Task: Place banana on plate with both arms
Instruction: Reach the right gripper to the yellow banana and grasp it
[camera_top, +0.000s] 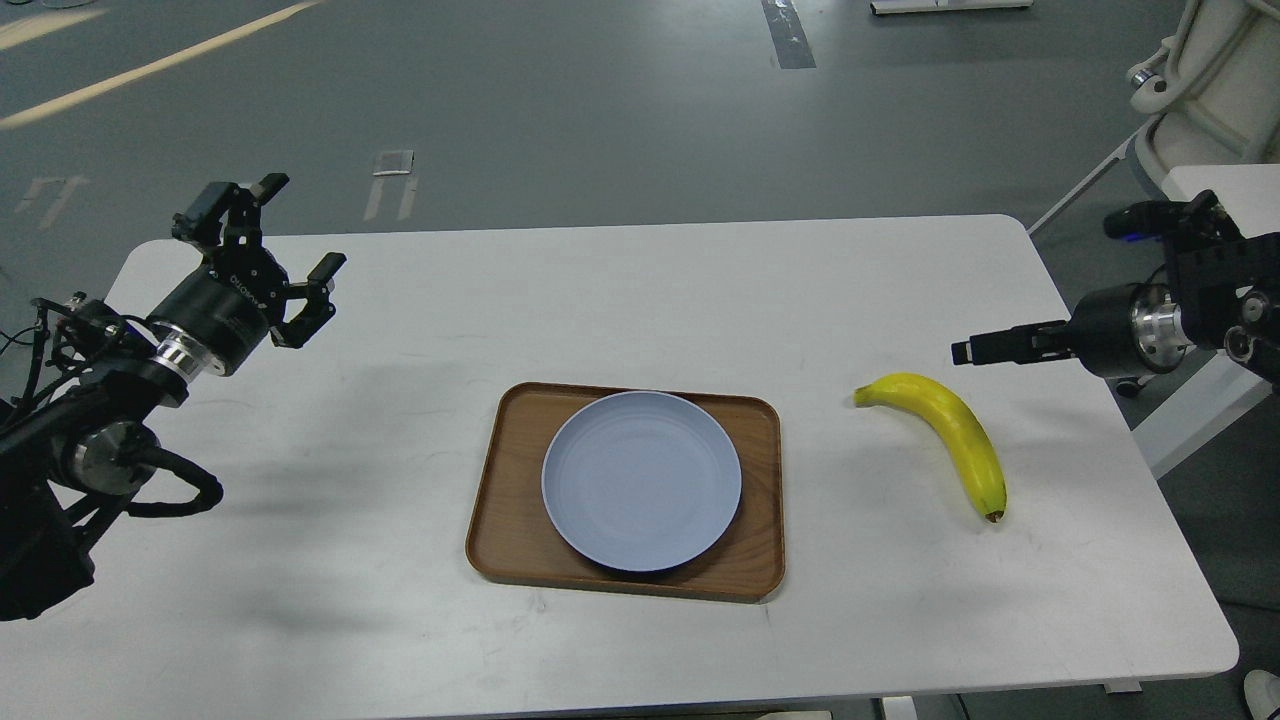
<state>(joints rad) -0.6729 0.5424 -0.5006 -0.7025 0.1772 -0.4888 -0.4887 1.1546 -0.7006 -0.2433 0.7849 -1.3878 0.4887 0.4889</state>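
banana (945, 430) lies on the white table (400, 620), right of the plate (641, 481) on its brown tray (500, 520), long axis running from far-left stem to near-right tip. right gripper (975, 350) hovers just beyond it, nearer by far; its finger spread i cannot tell. left gripper (295, 255), fingers spread and empty, hangs well apart across the table. nothing blocks the way.
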